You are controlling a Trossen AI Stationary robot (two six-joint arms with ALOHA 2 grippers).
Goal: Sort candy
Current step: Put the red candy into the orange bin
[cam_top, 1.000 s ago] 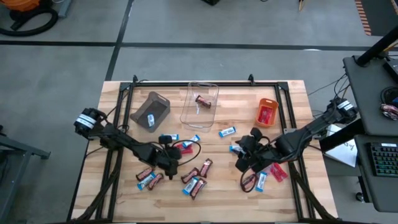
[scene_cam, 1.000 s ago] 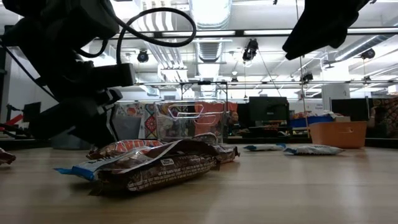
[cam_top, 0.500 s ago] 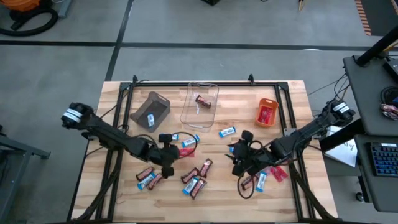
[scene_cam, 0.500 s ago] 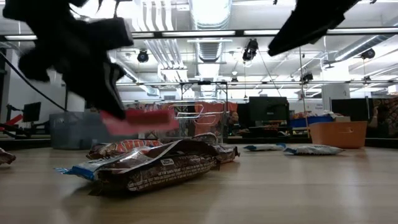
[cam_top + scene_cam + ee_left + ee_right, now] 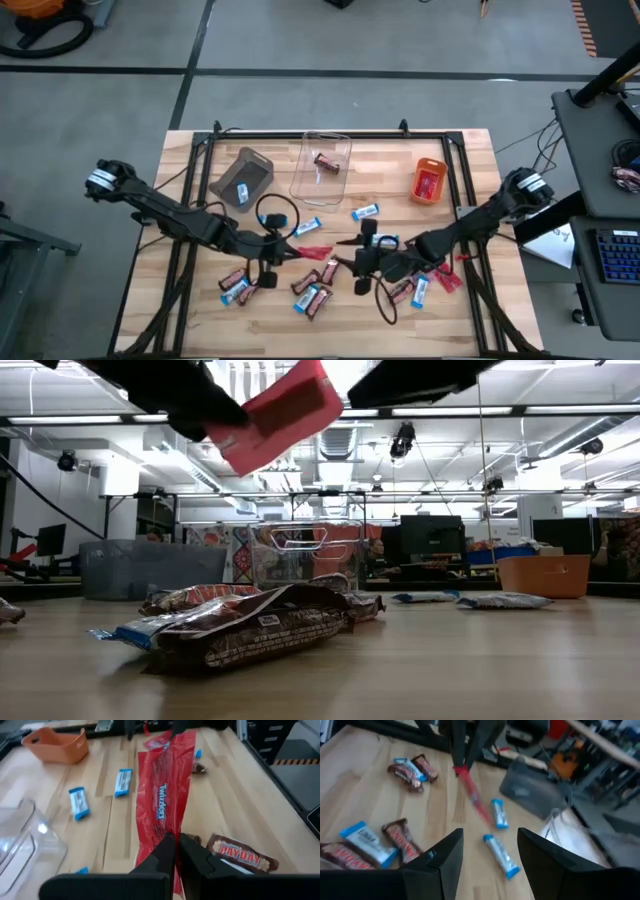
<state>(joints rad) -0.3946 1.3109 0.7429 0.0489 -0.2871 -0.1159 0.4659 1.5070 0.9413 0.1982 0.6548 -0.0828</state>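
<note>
A long red-wrapped candy (image 5: 165,795) hangs in the air over the table's middle, with my left gripper (image 5: 177,851) shut on one end. It also shows as the red candy (image 5: 315,253) in the high view and as the red candy (image 5: 282,412) in the low view. My right gripper (image 5: 360,262) stands open just right of the candy's free end, its fingers pointing at it and touching nothing. Blue-and-white, brown and red candies (image 5: 315,285) lie flat on the table around both grippers. My left gripper pinches the red candy's end nearest the table's left (image 5: 171,836) between its two fingers. The fingers come from the table's left, slanting a little down, and lie along the candy. The candy sticks out past the fingertips toward the table's right, lifted clear of the table.
Three bins stand along the far side: a grey bin (image 5: 243,177), a clear bin (image 5: 322,165) with a brown candy in it, and an orange bin (image 5: 429,180) with red inside. More candies (image 5: 420,290) lie at the near left (image 5: 238,285) and under the right arm.
My left gripper has risen from the table and tipped toward level, taking the red candy up clear of the pile. My right gripper has moved toward the table's left, toward the red candy, and has rolled about its own axis, staying open.
</note>
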